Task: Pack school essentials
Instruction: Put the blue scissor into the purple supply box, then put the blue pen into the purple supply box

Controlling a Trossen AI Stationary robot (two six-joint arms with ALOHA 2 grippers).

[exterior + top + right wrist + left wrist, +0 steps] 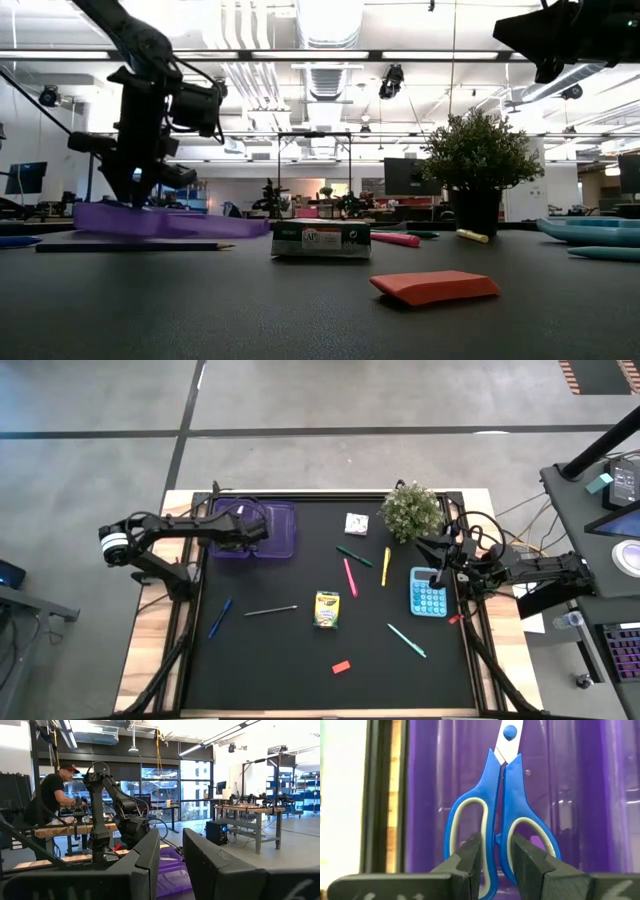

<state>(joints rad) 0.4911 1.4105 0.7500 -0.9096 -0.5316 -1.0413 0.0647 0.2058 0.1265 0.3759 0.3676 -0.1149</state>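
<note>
**Packing barely begun: scissors at the case, everything else still out**

Holding the blue-handled steel scissors [499,815] by the bar between their finger loops, the left gripper [262,532] sits over the translucent purple plastic case [285,538] at about ten o'clock on the black table [280,660]. Its fingers [470,854] pinch the handles, so I judge this first item is being placed, not yet let go.

Left to pack, by the high view:
- yellow-green crayon box [327,609], near centre
- pink pen [350,576], green pen [354,556], yellow pen [386,565], toward one o'clock
- teal pen [407,640], four o'clock
- blue pen [220,617] and grey pencil [270,610], eight o'clock
- white pad [356,523], twelve o'clock
- red eraser [341,667], six o'clock

Waiting at three o'clock, the right gripper [437,577] hovers over a light-blue calculator [428,595], fingers [145,860] spread and empty, beside the bushy potted plant [411,510].
</note>
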